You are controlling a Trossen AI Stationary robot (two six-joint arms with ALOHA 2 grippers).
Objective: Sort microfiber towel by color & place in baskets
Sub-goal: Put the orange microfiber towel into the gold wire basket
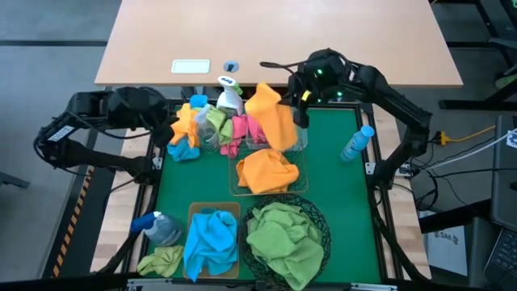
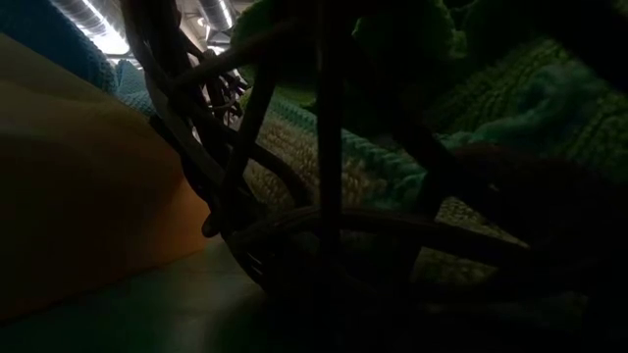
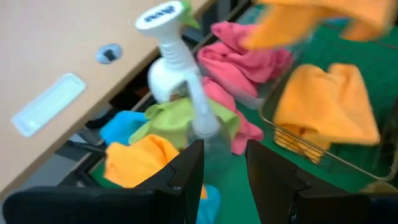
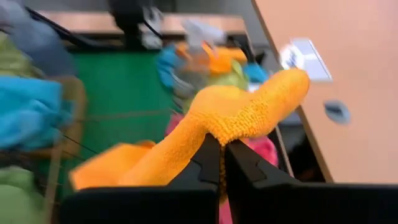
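At about one o'clock from the middle of the green tabletop (image 1: 331,186), an orange microfiber towel (image 1: 273,120) hangs from the right tool (image 1: 300,103), whose fingers are clenched on a fold of the cloth; the right wrist view shows the pile bunched between the two dark fingers and the rest drooping away to either side. It looks light, limp and slightly grippy, so a pinch on any raised fold should hold, though loose corners could snag on wire rims. Directly below it, toward six o'clock, a pale rectangular wire basket (image 1: 303,174) already holds another orange towel (image 1: 266,171).

Farther toward six o'clock sit a round black wire-mesh basket (image 1: 320,222) filled with green towels (image 1: 284,236), and at seven o'clock a tan rectangular bin (image 1: 194,212) with a bright blue towel (image 1: 212,239).

At eleven o'clock lies the unsorted heap of orange, green, pink and blue towels (image 1: 212,128), with a white-topped clear spray bottle (image 1: 229,95) standing among them. The left tool (image 3: 224,171) hovers beside that heap, fingers partly parted around nothing, the bottle just ahead.

How many towels are buried in the heap cannot be told. The low view is dark, blocked by mesh and cloth close up. Any fourth basket is hard to make out under the heap.
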